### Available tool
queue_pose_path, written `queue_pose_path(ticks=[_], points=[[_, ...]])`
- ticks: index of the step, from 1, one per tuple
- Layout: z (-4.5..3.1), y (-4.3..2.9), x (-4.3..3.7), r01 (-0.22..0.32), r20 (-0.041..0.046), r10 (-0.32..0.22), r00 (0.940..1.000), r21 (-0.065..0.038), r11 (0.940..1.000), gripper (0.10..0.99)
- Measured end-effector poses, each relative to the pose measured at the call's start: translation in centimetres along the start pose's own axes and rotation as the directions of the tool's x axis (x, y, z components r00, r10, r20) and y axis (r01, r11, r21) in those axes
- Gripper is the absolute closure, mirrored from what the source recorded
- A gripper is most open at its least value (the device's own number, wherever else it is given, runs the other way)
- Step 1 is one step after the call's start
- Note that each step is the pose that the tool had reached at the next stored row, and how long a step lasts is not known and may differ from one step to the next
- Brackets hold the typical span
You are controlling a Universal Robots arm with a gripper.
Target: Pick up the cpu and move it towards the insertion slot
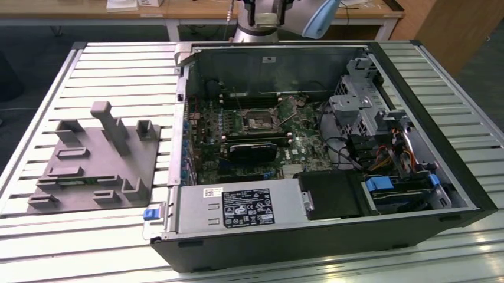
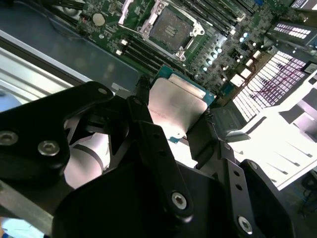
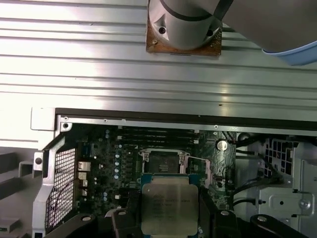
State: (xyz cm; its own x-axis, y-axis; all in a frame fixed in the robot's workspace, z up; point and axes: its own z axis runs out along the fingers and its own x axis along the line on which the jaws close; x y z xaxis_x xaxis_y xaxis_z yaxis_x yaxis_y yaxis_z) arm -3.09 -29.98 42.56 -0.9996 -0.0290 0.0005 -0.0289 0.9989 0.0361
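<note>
In both wrist views my gripper [image 2: 174, 115] [image 3: 169, 214] is shut on the cpu [image 2: 178, 101] [image 3: 169, 203], a flat silver square with a green rim, one dark finger on each side edge. The chip hangs in the air above the open computer's motherboard. The insertion slot [image 2: 171, 27] [image 3: 163, 161] is a dark square framed by a silver bracket, just beyond the held chip's far edge and apart from it. In the exterior view the insertion slot [image 1: 258, 122] lies in the upper middle of the green board.
The open computer case [image 1: 441, 135] lies on a slatted metal table [image 1: 118, 65]. A grey fixture block [image 1: 94, 159] sits at the exterior view's left. A black fan shroud [image 1: 252, 152], drive cage [image 1: 358, 106], cables and power supply [image 1: 236, 207] crowd the case. The arm's base [image 3: 183, 25] stands behind it.
</note>
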Motion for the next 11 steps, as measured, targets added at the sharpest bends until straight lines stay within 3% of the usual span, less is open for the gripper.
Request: queue_pose_path(ticks=[4,11], points=[[0.01,0.01,-0.56,-0.001,0.0003,0.001,1.0000,0.000,1.0000,0.541],[0.01,0.01,-0.66,-0.001,0.0004,0.001,1.0000,0.000,1.0000,0.541]])
